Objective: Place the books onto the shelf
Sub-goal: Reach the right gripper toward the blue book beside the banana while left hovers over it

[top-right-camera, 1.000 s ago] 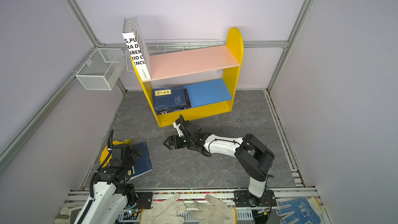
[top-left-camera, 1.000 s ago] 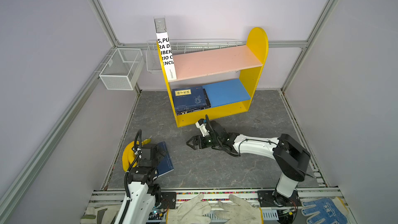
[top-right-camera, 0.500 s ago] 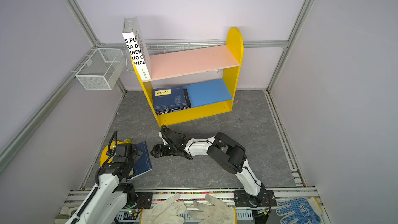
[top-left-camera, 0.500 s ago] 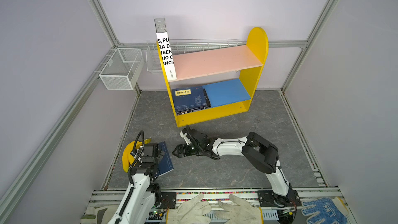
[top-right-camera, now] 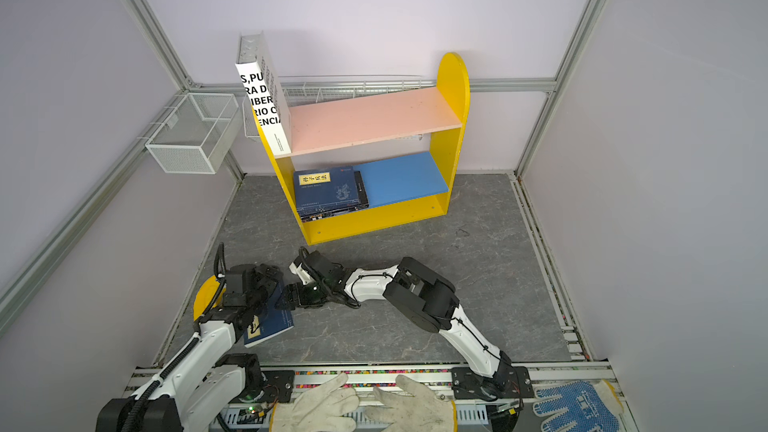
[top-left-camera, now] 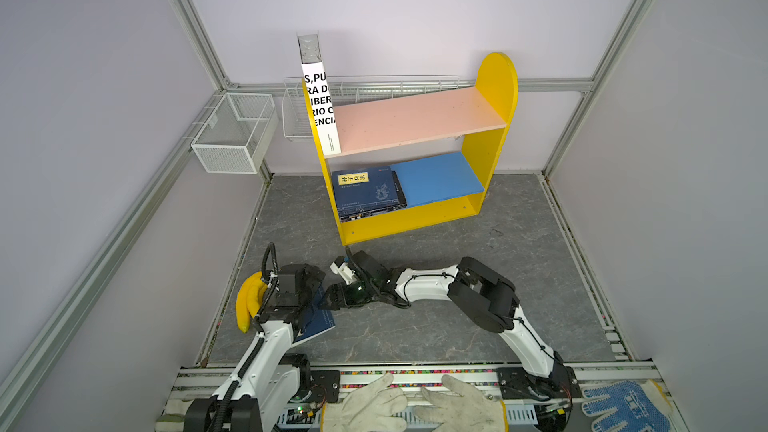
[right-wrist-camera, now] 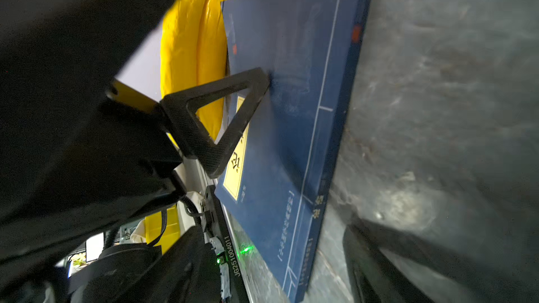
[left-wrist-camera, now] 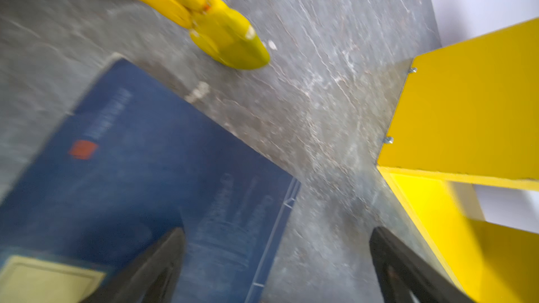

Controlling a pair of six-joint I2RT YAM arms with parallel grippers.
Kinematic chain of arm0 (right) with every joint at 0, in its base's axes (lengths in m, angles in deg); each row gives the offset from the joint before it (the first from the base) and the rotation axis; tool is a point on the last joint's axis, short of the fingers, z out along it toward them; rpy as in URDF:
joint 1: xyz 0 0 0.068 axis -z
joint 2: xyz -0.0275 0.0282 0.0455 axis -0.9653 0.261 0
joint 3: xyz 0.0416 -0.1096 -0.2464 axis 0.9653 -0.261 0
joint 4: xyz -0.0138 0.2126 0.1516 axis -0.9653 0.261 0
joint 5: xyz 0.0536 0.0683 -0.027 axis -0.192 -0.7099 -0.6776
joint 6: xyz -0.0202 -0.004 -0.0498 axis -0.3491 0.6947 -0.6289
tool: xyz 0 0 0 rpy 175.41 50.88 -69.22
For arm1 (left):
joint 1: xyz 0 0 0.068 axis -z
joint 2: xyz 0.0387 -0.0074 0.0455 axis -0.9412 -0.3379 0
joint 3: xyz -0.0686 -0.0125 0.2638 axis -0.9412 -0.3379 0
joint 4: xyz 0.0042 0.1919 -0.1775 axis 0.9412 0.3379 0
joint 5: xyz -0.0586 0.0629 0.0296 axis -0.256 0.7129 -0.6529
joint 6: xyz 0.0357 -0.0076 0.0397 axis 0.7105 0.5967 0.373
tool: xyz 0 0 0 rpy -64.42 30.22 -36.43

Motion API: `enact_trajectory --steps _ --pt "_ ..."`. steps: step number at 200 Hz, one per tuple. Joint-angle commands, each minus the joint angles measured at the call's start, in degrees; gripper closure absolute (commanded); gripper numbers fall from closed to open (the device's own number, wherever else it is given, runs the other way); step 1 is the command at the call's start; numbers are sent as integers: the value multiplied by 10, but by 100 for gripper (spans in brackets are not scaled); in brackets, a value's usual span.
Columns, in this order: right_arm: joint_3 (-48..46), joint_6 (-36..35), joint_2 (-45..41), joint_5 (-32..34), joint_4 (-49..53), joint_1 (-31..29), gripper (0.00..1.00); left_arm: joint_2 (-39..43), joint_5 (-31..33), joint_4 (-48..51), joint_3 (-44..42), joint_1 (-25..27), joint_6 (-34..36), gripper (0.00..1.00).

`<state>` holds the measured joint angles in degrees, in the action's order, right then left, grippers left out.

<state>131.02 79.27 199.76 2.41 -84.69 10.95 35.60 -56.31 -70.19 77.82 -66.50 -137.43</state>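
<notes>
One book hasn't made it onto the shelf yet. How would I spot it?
Start at the yellow shelf and come forward across the grey floor to the yellow bananas. The navy book lies flat beside them; unlike the navy books stacked on the blue lower board, it is alone on the floor.

Navy book (top-left-camera: 322, 322) on floor (top-left-camera: 457, 326) near shelf (top-left-camera: 415, 222)

The floor (top-left-camera: 540, 243) is looking like matt, veined grey stone; the shelf (top-left-camera: 494, 76) is showing smooth painted boards; the bananas (left-wrist-camera: 227, 39) are gleaming like glossy plastic; the navy book (right-wrist-camera: 291, 141) is wearing a matt paper cover.
</notes>
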Motion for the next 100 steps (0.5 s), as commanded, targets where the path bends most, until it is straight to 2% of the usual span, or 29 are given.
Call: enact_trajectory --steps 1,20,46,68,100 --pt "-1 9 -3 1 18 -7 21 9 8 153 8 1 -28 0" --pt "-11 -5 -14 27 39 -3 21 64 103 243 29 0 -42 0" --pt "-12 -15 -15 42 72 2 20 136 164 311 45 -4 -51 0" --pt "-11 -23 -12 47 97 6 20 129 145 304 39 -34 -49 0" --pt "-18 -24 -16 36 92 13 20 59 96 248 21 -89 -41 0"
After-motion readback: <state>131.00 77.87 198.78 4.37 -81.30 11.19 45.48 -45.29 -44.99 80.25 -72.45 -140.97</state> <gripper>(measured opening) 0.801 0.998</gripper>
